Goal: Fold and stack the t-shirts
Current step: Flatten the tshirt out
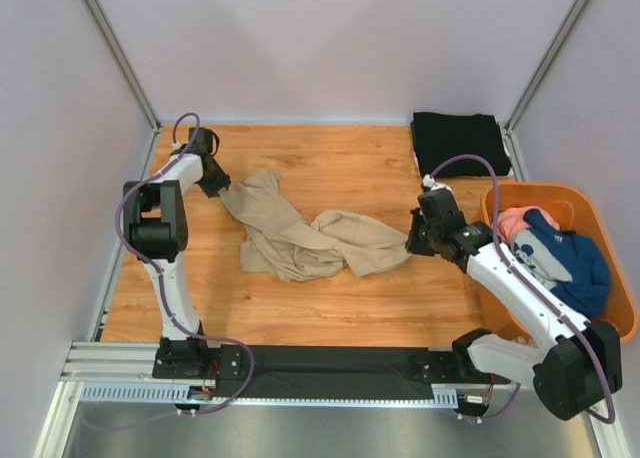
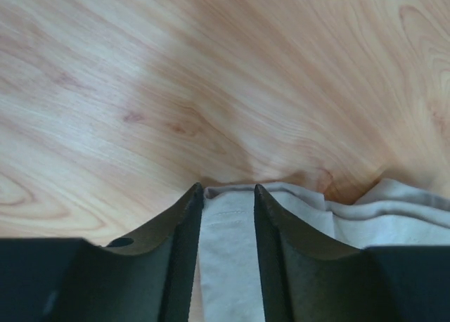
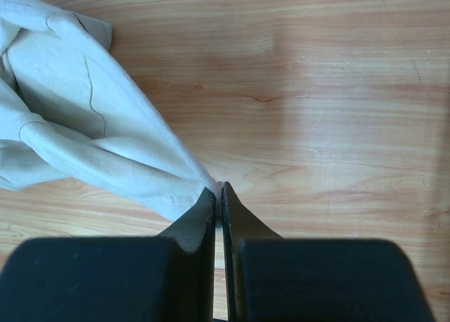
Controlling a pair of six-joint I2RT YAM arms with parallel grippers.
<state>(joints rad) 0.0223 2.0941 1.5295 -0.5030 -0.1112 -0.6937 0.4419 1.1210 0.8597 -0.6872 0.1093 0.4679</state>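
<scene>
Top external: tan t-shirt (image 1: 310, 240) held at one end only

It lies crumpled on the bench (image 1: 330, 158), left of the orange tub (image 1: 540, 187). My right pincer (image 3: 219, 190) is clamped on its tub-side corner. My left pincer (image 2: 228, 195) straddles the far hem, jaws apart. Plan: seat the hem deep, pinch fully, then draw apart evenly.

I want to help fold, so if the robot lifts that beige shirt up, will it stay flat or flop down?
Probably flop: the beige shirt lies crumpled in soft folds. It looks thin and light, so lifting by the corner the right gripper pinches would likely leave the rest dangling.
</scene>
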